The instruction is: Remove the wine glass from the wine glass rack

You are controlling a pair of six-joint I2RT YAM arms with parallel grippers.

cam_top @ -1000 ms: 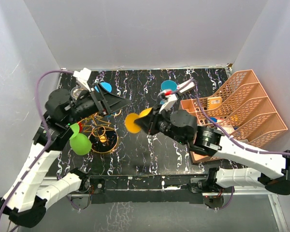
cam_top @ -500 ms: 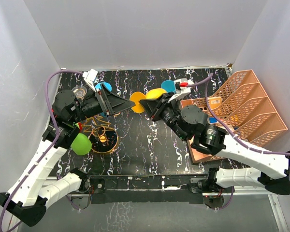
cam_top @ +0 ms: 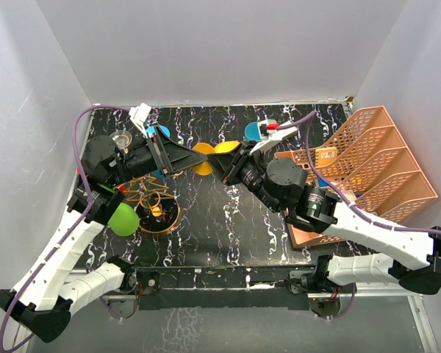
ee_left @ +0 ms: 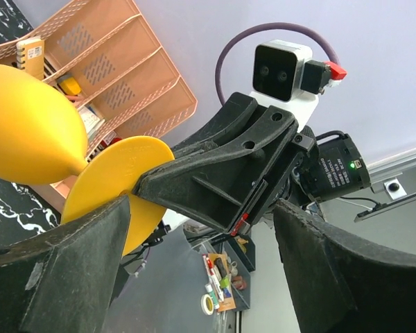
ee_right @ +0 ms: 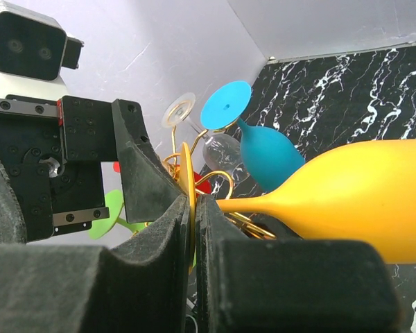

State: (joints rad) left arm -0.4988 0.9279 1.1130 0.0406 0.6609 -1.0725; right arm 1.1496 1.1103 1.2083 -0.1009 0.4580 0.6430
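The right tool (ee_right: 193, 202) is clamped on the foot of the yellow glass (ee_right: 347, 201), holding it in the air over the middle of the desk (cam_top: 228, 228), off the rack (cam_top: 153, 200) by the left edge. The left tool (ee_left: 204, 208) is apart, not yet around that foot. It should close squarely before the right lets go.

Peach plastic mesh organiser (cam_top: 386, 158) at the frame's right.
It rests on the black white-veined tabletop (cam_top: 228, 228), a small yellow notepad (cam_top: 325, 156) inside.
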